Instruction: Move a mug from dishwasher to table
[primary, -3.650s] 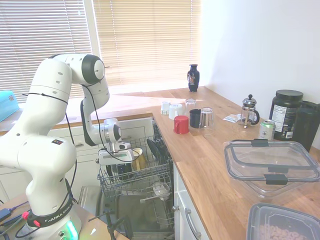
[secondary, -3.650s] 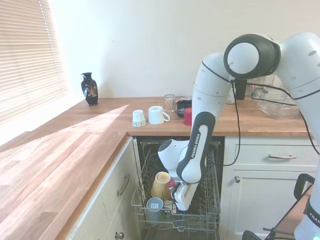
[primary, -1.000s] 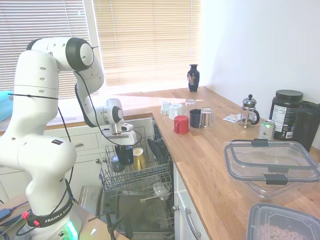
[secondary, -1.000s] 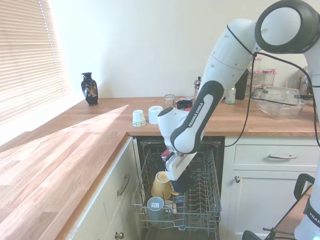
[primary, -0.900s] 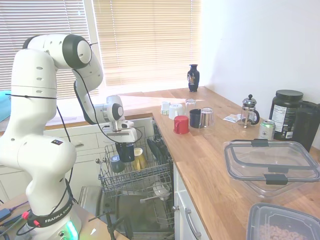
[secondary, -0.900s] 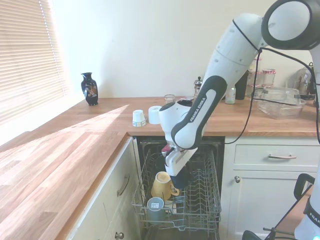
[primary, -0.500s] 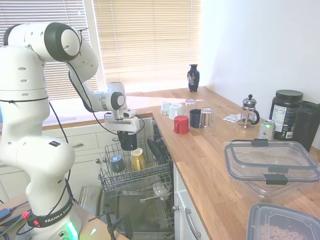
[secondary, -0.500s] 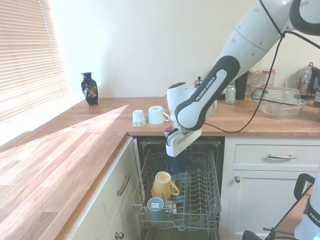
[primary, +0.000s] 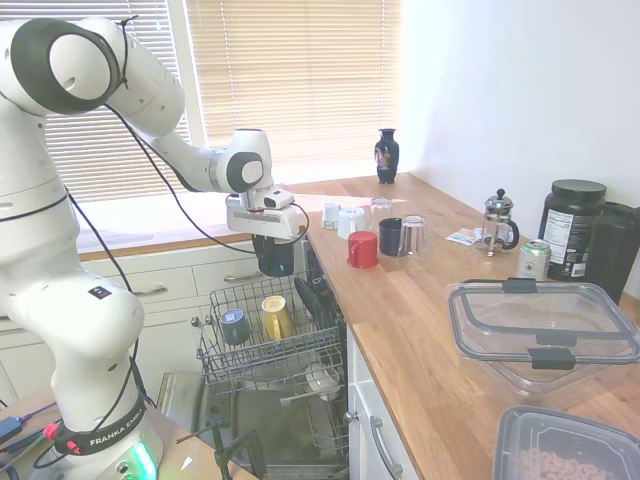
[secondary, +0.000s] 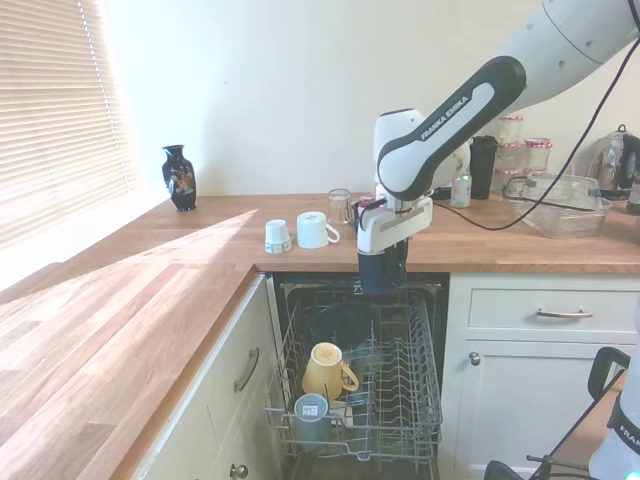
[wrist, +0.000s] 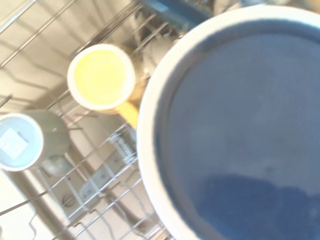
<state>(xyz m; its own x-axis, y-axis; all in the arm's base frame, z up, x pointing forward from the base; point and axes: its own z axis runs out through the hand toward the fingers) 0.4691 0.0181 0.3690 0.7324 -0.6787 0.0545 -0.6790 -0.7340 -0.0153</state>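
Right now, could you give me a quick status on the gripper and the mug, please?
Gripper shut on the mug. Mug clear of the dishwasher rack, level with the table edge. Cups stand on the table beyond.

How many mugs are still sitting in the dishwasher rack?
2: a golden-yellow ceramic mug mid-rack and a grey-blue mug at the front edge. The dark navy glossy mug hangs in the tool above. Others may be hidden.

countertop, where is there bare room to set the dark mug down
The countertop is bare between the red mug and the clear lidded container, and along the window side left of the white cups. It is crowded around the cup cluster and near the French press and the can. The gripper holds the mug over the dishwasher rack.
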